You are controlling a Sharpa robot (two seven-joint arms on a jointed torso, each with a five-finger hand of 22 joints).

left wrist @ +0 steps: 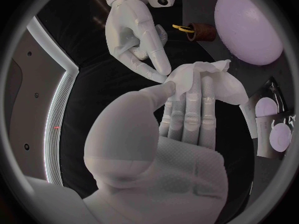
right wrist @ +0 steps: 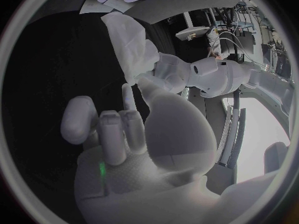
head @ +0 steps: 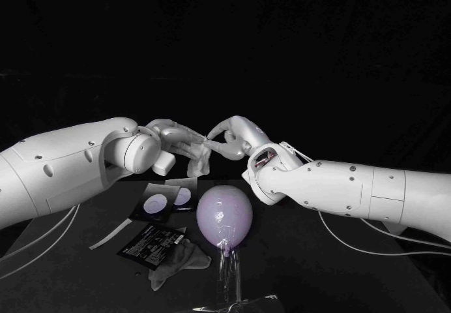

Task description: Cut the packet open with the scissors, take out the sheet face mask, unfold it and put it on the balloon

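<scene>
The white sheet face mask [head: 199,160] hangs, still folded, between my two hands above the far part of the table. My left hand [head: 176,139] holds it: the mask [left wrist: 212,82] lies over the straight fingers and the thumb [left wrist: 159,92] presses its edge. My right hand [head: 233,135] meets it from the other side, pinching the same edge [left wrist: 164,76] with its fingertips. The mask [right wrist: 131,45] hangs below my fingertips. The pale purple balloon [head: 223,215] stands upright on a clear stand [head: 230,274] below the hands.
The cut packet [head: 161,199] lies left of the balloon, with a dark packet piece [head: 150,244], a thin strip [head: 113,233] and a crumpled liner sheet [head: 180,262] nearer me. Scissors [left wrist: 192,31] stand in a brown holder near the balloon. Cables [head: 376,241] run under the right arm.
</scene>
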